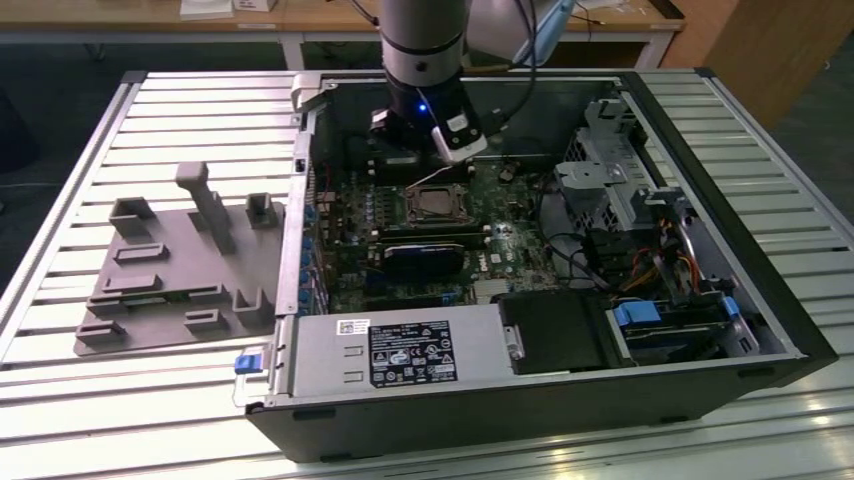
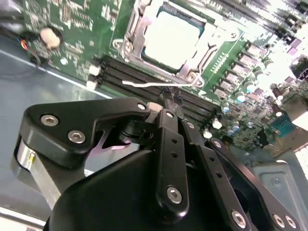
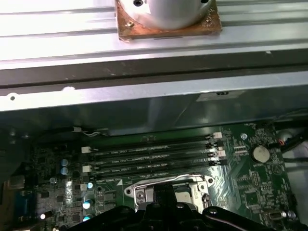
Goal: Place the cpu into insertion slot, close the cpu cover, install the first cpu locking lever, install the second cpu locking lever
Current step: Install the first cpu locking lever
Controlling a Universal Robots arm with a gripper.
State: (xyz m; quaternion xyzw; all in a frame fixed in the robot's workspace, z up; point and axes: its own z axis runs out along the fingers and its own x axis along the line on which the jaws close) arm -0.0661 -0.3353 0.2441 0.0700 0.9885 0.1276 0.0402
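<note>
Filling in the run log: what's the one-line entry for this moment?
cpu: seated | cover: down around it | gripper: at wire lever beside cover

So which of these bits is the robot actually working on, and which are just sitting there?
Job in hand: cpu, cpu cover, locking lever, gripper.
Just lying about: grey moulded tray, power supply, memory slots, coin battery.

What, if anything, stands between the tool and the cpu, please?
Nothing bulky does. In the second wrist view the tool hangs close beside the cpu, which lies framed by the cpu cover. Only a thin locking lever runs along the socket's edge between them.
</note>
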